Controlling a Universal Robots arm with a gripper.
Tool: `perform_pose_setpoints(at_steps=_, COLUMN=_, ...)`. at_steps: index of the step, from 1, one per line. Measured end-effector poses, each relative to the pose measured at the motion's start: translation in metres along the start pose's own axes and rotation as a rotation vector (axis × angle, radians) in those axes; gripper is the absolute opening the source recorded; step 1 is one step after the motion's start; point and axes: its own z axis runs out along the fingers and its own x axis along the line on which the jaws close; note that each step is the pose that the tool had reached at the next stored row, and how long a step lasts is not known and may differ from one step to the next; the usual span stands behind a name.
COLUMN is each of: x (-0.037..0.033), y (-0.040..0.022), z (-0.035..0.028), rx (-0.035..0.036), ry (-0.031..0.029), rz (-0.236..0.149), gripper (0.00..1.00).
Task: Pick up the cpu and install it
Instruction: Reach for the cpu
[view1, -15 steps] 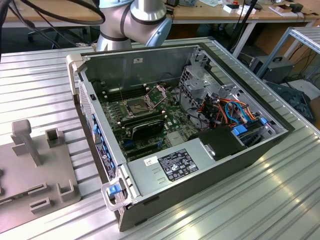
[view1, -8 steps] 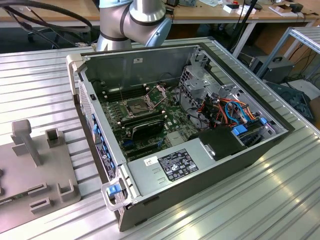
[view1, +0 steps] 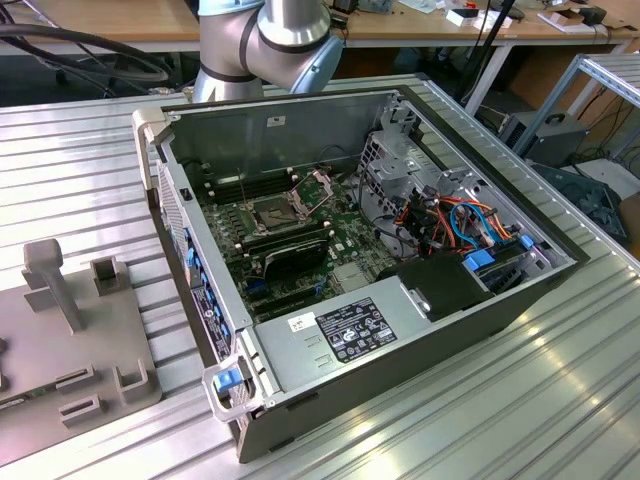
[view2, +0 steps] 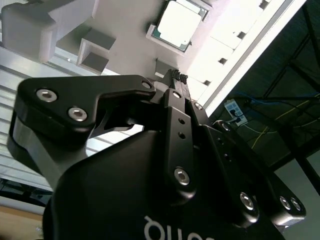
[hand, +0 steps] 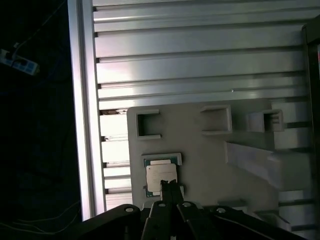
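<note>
The cpu (hand: 161, 173) is a square chip with a silver lid, lying flat in a shallow holder on the grey fixture plate (hand: 210, 155). In both wrist views my gripper (hand: 170, 187) hovers over that plate with its fingertips (view2: 175, 76) pressed together and nothing between them. The tips sit just beside one edge of the cpu (view2: 180, 22), apart from it. In the exterior view the open computer case (view1: 330, 110) lies on its side, and the motherboard's cpu socket (view1: 275, 212) faces up inside it.
The grey fixture plate (view1: 70, 330) with raised blocks lies at the exterior view's left of the case. Cables and drive bays (view1: 450, 220) crowd the case's right half. The ribbed aluminium table (view1: 520, 400) carries everything, and its edge rail (hand: 82, 100) runs beside the plate.
</note>
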Motion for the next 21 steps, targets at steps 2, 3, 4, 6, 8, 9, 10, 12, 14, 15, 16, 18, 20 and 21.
perform_pose_setpoints(at_steps=2, x=0.0001, y=0.0001, z=0.0001, rx=0.0001, ry=0.0003, rz=0.0, gripper=0.11)
perform_pose_setpoints(at_steps=3, x=0.0001, y=0.0001, z=0.0002, rx=0.0, ry=0.0002, rz=0.0, gripper=0.11)
perform_pose_setpoints(at_steps=4, x=0.0001, y=0.0, z=0.0003, rx=0.0, ry=0.0001, rz=0.0, gripper=0.11)
perform_pose_setpoints(at_steps=6, x=0.0001, y=-0.0005, z=0.0011, rx=-0.0003, ry=-0.0002, rz=0.0, gripper=0.11)
perform_pose_setpoints(at_steps=8, x=0.0, y=-0.0019, z=0.0018, rx=-0.0001, ry=0.0002, rz=0.0, gripper=0.11)
perform_pose_setpoints(at_steps=9, x=-0.0001, y=-0.0025, z=0.0026, rx=-0.0002, ry=0.0001, rz=0.0, gripper=0.11)
perform_pose_setpoints(at_steps=10, x=-0.0002, y=-0.0032, z=0.0035, rx=-0.0001, ry=0.0002, rz=0.0, gripper=0.11)
perform_pose_setpoints(at_steps=12, x=-0.0002, y=-0.0052, z=0.0054, rx=0.0002, ry=0.0011, rz=0.0, gripper=0.11)
perform_pose_setpoints(at_steps=14, x=-0.0004, y=-0.0086, z=0.0084, rx=0.0004, ry=0.0016, rz=0.0, gripper=0.11)
perform_pose_setpoints(at_steps=15, x=-0.0004, y=-0.009, z=0.0089, rx=0.0006, ry=0.0017, rz=0.0, gripper=0.11)
perform_pose_setpoints(at_steps=16, x=-0.0004, y=-0.0096, z=0.0097, rx=0.0007, ry=0.0018, rz=0.0, gripper=0.11)
perform_pose_setpoints(at_steps=18, x=-0.0003, y=-0.0103, z=0.011, rx=0.0009, ry=0.002, rz=0.0, gripper=0.11)
perform_pose_setpoints(at_steps=20, x=0.0007, y=-0.011, z=0.0114, rx=0.0009, ry=0.002, rz=0.0, gripper=0.11)
perform_pose_setpoints(at_steps=21, x=0.0011, y=-0.0113, z=0.0115, rx=0.0009, ry=0.0019, rz=0.0, gripper=0.11)
